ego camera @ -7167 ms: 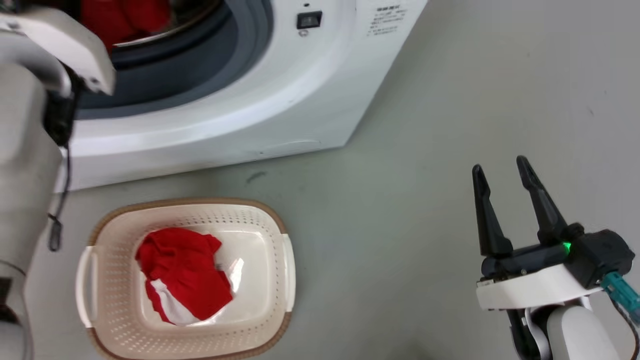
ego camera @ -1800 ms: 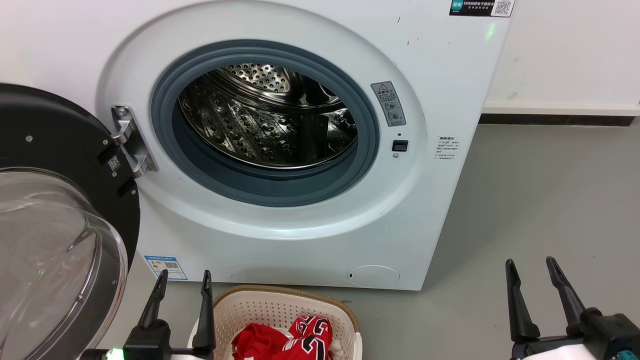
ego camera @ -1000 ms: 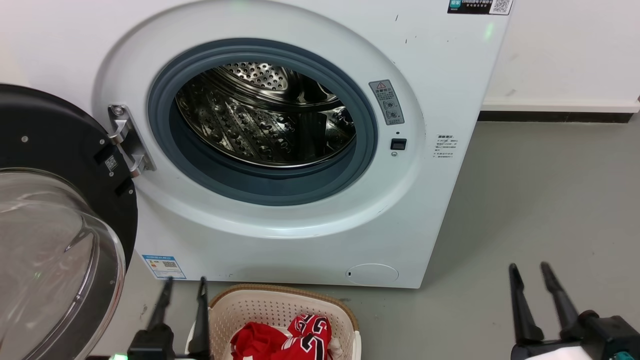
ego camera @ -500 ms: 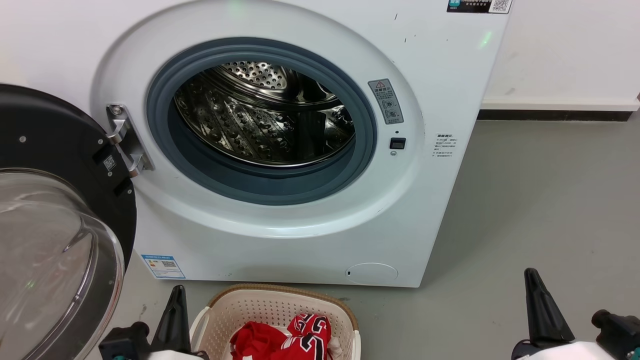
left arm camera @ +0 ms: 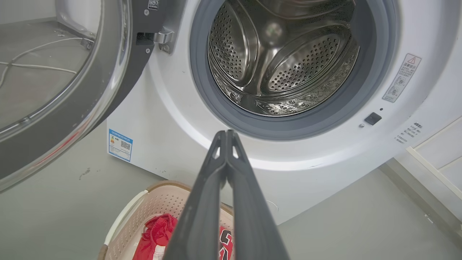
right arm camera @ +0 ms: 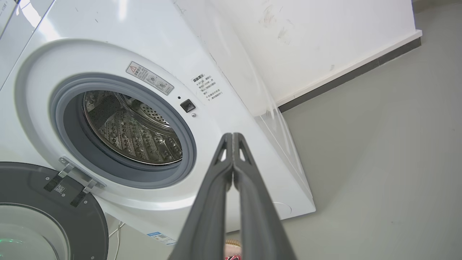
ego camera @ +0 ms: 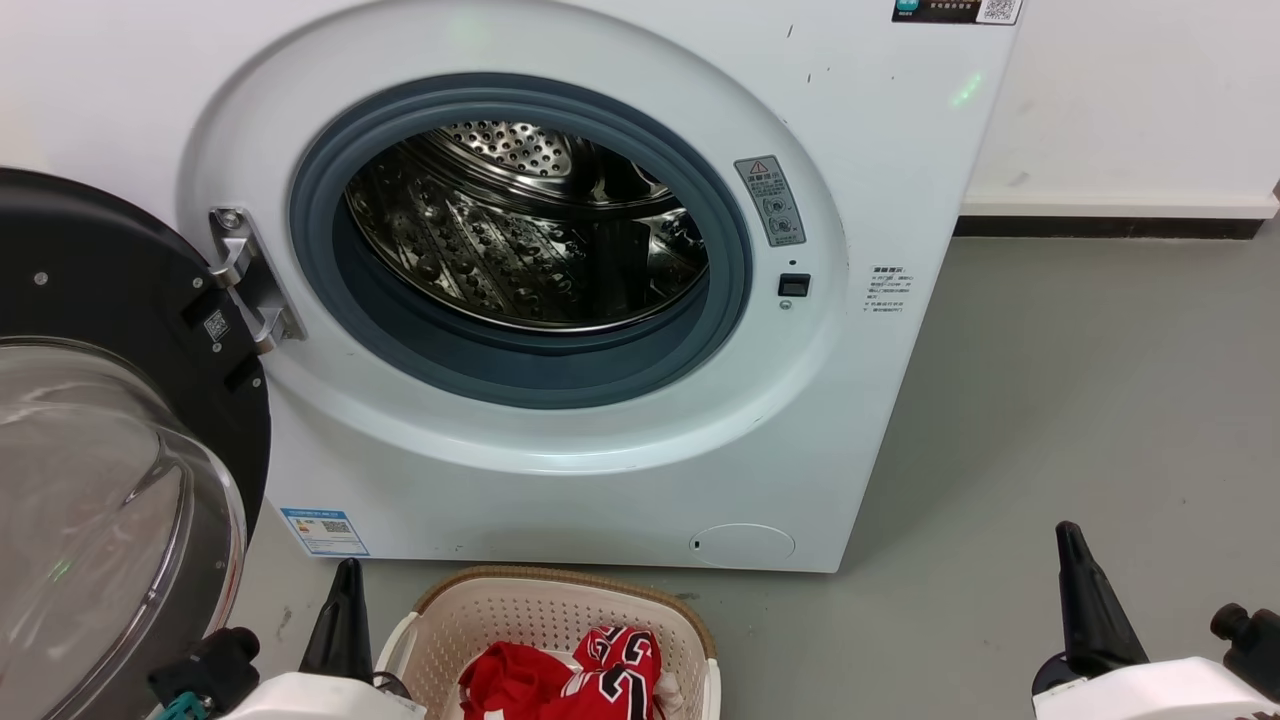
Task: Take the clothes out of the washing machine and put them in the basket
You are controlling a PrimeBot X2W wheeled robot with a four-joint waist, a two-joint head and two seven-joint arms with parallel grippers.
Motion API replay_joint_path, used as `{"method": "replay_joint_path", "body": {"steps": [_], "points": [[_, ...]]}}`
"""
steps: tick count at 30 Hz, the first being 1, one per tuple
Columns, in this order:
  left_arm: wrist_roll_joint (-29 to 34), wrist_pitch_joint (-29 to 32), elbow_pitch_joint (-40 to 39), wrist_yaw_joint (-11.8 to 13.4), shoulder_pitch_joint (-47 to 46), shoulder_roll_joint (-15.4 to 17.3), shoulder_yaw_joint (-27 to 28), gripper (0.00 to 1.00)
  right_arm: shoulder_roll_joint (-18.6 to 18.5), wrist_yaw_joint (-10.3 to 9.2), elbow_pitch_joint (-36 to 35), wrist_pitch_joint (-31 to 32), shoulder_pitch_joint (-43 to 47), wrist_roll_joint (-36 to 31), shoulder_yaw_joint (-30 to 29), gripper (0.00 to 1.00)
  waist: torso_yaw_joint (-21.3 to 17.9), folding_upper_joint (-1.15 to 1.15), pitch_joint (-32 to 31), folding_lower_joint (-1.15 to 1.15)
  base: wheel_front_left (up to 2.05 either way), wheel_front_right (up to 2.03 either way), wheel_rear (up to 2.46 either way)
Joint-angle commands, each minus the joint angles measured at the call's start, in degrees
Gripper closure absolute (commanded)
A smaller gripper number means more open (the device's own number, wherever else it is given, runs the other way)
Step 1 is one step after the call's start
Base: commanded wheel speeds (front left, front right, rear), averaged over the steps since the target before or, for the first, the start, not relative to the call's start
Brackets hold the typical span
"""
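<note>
1. Clothes (ego camera: 565, 675) lie heaped in the basket (ego camera: 540, 615) at 6 o'clock, just before the machine (ego camera: 880, 200), likely set there for a short drop.
2. Drum (ego camera: 520, 230) looks empty; door (ego camera: 100, 300) hangs open at 9 o'clock.
3. Left gripper (ego camera: 347, 585) at 7 and right gripper (ego camera: 1072, 555) at 5 o'clock are both pinched together and empty, apparently parked with the job done.

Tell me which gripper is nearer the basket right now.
Left. The left gripper stands just beside the left rim of the basket, shut and empty. The right gripper, also shut, sits well off to the basket's right, across the floor.
</note>
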Motion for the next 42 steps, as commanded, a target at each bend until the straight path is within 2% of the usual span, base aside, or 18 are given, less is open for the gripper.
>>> {"method": "replay_joint_path", "body": {"steps": [1, 19, 42], "points": [[-2.7, 0.6, -0.3, -0.4, -1.7, -0.1, 0.4, 1.00, -0.6, 0.00, -0.3, 0.5, -1.8, 2.7, -0.1, 1.00, 0.0, 0.00, 0.0, 0.00, 0.00, 0.00, 0.00], [-18.2, 4.2, 1.3, -2.1, -4.3, -0.4, 2.0, 1.00, -0.9, -0.01, 1.5, 3.8, -4.3, 17.6, -0.5, 1.00, -0.2, 0.00, 0.3, 0.00, 0.00, 0.00, 0.00], [-34.3, 8.1, 3.1, -3.8, -6.9, -0.8, 3.6, 1.00, -1.0, -0.01, 3.5, 7.5, -6.9, 32.9, -1.2, 1.00, -0.4, 0.00, 0.6, 0.00, 0.00, 0.00, 0.00]]}}
